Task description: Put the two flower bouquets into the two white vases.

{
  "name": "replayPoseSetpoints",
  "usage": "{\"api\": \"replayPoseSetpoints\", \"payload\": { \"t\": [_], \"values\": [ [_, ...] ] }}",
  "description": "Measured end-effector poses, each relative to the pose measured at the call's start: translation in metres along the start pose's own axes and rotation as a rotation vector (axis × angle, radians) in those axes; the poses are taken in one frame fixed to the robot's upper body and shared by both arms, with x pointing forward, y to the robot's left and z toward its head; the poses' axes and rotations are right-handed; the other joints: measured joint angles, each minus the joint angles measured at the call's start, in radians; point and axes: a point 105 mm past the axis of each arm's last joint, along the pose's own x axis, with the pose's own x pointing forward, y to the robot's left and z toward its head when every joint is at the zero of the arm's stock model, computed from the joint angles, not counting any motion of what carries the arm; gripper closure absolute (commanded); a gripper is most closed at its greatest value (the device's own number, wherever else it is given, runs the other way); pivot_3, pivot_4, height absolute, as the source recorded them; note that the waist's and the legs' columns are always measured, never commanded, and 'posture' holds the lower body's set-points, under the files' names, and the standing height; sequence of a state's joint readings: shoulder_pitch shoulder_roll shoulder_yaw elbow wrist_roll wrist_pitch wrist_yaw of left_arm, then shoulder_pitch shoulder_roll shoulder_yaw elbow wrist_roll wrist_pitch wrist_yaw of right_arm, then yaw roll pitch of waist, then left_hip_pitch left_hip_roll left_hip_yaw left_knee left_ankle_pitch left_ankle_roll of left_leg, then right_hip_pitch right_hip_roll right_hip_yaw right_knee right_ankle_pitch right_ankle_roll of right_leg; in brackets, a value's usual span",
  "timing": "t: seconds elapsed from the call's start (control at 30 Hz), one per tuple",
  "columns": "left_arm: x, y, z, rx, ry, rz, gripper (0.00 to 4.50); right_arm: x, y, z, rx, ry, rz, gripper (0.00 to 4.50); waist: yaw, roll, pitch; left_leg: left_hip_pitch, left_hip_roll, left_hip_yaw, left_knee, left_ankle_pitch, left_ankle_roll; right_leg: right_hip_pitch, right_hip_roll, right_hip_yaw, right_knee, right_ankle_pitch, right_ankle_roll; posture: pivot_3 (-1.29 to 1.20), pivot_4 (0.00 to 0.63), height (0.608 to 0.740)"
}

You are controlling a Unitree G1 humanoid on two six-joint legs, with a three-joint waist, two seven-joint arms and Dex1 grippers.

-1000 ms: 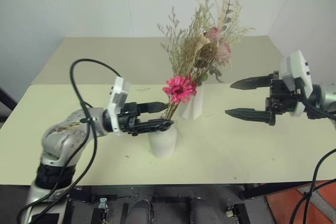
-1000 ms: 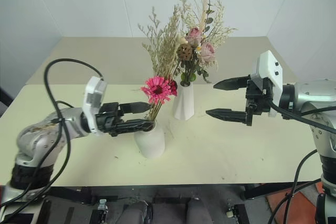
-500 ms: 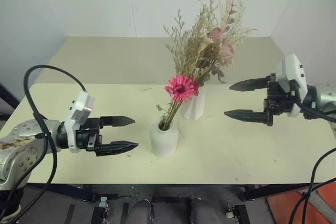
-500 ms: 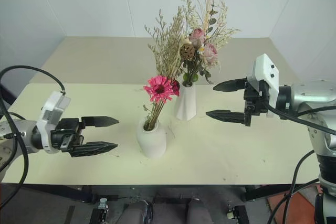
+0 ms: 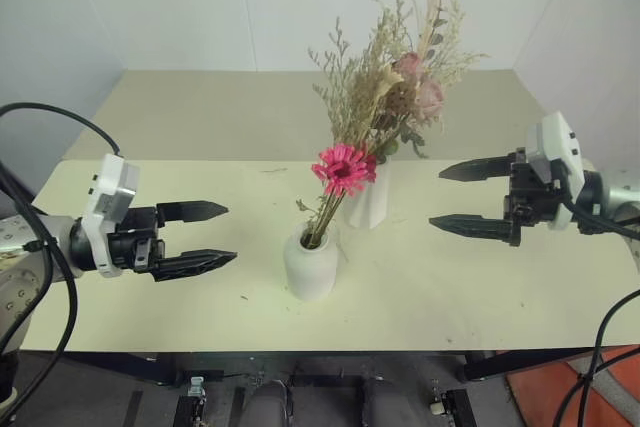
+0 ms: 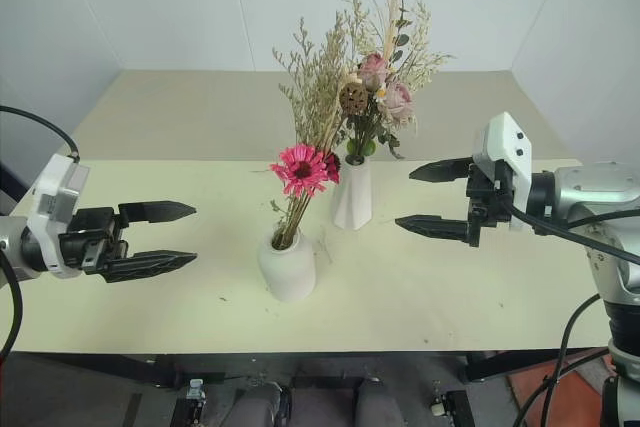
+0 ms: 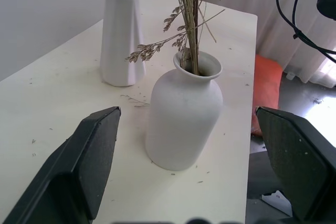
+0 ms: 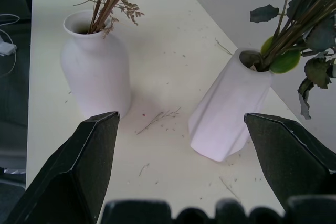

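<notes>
On the pale tabletop (image 5: 480,287): both bouquets stand in vases.
Rounded matte white jar (image 5: 310,265): magenta daisy bouquet (image 5: 343,169).
Faceted white cone vase (image 6: 351,196): pink rose bouquet (image 6: 380,87).
Left gripper (image 5: 205,236): released, empty.
Right gripper (image 5: 462,198): released, empty.

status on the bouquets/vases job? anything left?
Looks done: the magenta daisy bouquet stands in the rounded vase, and the pink rose bouquet stands in the faceted vase. In hand: nothing; the left gripper and right gripper are open and empty, each off to its side of the vases. Left: nothing visible, apart from stray bits on the table.
</notes>
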State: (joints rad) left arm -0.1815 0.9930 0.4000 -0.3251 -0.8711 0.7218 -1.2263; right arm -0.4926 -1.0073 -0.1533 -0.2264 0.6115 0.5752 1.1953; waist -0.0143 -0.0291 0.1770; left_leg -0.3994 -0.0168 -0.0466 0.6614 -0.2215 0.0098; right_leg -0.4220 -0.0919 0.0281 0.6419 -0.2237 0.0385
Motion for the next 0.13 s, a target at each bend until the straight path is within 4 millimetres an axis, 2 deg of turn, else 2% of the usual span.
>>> {"api": "replayPoseSetpoints", "payload": {
  "t": [0.13],
  "values": [
    [-0.0045,0.0014,0.0036,0.003,-0.019,0.01,0.03,-0.0043,-0.0016,0.0012,-0.005,0.001,-0.017,0.0,0.0,0.0,0.0,0.0,0.0,0.0,0.0,0.0,0.0,0.0,0.0,0.0,0.0,0.0,0.0,0.0,0.15,0.74]
  ]
}}
